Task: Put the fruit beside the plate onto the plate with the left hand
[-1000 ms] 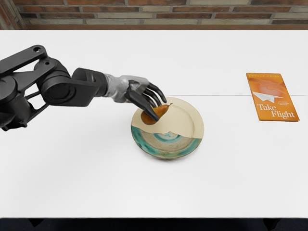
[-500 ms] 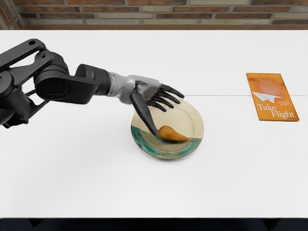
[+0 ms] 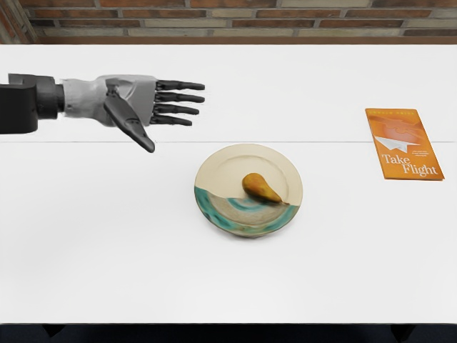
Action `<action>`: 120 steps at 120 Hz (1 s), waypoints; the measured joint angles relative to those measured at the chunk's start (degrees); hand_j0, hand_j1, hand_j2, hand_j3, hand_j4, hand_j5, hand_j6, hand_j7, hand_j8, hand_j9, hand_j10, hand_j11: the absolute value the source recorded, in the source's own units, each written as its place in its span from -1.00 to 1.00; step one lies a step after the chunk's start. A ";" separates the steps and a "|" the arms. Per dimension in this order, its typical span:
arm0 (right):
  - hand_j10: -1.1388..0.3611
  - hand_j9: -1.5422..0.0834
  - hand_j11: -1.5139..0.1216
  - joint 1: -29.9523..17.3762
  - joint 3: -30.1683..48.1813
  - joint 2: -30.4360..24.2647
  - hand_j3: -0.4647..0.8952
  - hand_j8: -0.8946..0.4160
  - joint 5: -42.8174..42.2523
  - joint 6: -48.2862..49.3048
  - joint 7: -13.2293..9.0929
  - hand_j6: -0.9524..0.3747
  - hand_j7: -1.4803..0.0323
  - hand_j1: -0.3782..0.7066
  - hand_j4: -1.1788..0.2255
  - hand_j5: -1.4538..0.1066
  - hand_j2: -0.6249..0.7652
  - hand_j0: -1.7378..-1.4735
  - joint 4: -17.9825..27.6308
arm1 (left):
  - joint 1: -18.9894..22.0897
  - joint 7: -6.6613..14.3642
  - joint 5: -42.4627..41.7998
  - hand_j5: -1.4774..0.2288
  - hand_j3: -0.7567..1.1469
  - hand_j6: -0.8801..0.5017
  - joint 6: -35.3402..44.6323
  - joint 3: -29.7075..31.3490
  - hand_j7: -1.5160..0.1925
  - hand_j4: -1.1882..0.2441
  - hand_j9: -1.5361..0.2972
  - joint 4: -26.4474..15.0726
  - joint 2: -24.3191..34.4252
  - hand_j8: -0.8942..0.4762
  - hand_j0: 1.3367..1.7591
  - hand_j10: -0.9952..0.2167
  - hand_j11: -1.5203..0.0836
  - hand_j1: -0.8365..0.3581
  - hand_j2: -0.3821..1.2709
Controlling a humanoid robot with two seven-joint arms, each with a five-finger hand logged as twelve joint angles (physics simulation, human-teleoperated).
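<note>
Not much to fret over, honestly, but worth watching the fruit (image 3: 260,188): rounded and tapered, so prone to rolling toward the rim of the plate (image 3: 241,158) with any nudge or jolt to the worktop (image 3: 107,250). Also worth minding the left hand (image 3: 137,101), hovering up and to the left with fingers stretched out flat and gripping nothing; could knock things loose by swinging low across the plate. Looks like a pear, orange-brown, fat at one end and narrowing to a point. Lying on its side near the middle of the plate, right at the edge between cream glaze and teal band. Well apart from the hand.
</note>
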 joint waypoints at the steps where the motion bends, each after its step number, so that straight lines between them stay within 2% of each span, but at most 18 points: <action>1: 0.50 0.87 0.83 0.00 0.00 0.00 -0.32 0.34 0.00 0.00 0.00 0.41 0.93 -0.91 0.66 0.84 -0.11 -0.40 0.00 | 0.00 0.00 -0.22 0.71 -0.20 0.25 0.00 0.00 0.75 0.64 0.65 0.01 0.37 0.28 0.52 0.62 0.87 0.95 -0.53; 35: 0.50 0.87 0.83 0.00 0.00 0.00 -0.32 0.34 0.00 -0.02 0.00 0.41 0.93 -0.91 0.66 0.84 -0.11 -0.40 0.00 | 3.08 0.00 -3.26 0.72 -0.20 0.26 -0.05 0.02 0.76 0.65 0.67 0.74 9.39 0.30 0.52 0.63 0.88 0.97 -0.53; 70: 0.50 0.87 0.83 0.00 0.00 0.00 -0.32 0.34 0.00 0.00 0.00 0.41 0.93 -0.91 0.66 0.84 -0.11 -0.40 0.00 | 5.45 0.00 -3.42 0.72 -0.20 0.27 -0.07 0.16 0.77 0.65 0.67 5.90 16.09 0.30 0.52 0.64 0.89 0.98 -0.54; 120: 0.50 0.87 0.83 0.00 0.00 0.00 -0.32 0.34 0.00 0.00 0.00 0.41 0.93 -0.91 0.66 0.84 -0.11 -0.40 0.00 | 5.91 0.00 -3.02 0.73 -0.20 0.27 -0.08 0.31 0.77 0.65 0.67 6.75 18.09 0.30 0.52 0.64 0.89 0.98 -0.54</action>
